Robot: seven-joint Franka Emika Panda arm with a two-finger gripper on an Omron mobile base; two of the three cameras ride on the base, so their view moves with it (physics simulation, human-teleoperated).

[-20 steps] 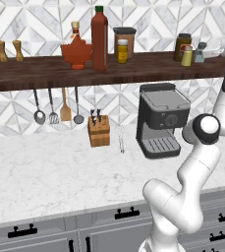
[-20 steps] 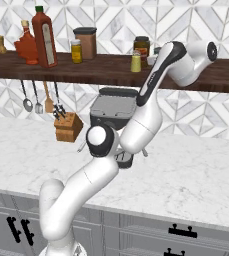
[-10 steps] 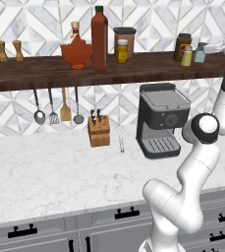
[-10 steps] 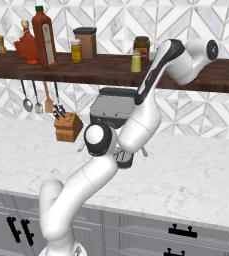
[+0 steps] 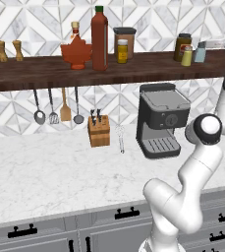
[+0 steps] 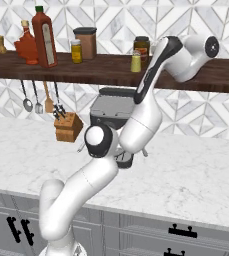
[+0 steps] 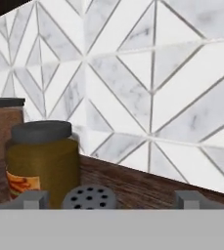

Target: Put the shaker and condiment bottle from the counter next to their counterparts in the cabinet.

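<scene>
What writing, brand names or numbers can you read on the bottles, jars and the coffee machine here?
None can be read.
condiment bottle: pale label strip, its print too small to read.
Dark jar: orange and white label, blurred shapes, no legible letters.
Small yellow jar: label too small to read.
Coffee machine: a round dial, no visible lettering.
Maple-leaf bottle and shaker: no label seen.

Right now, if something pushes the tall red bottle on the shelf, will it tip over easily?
Probably yes: the condiment bottle is tall and slim, so a push near its green cap could topple it. It looks rigid and smooth, perhaps slippery. The maple-leaf bottle close beside it might stop a fall toward it.
</scene>
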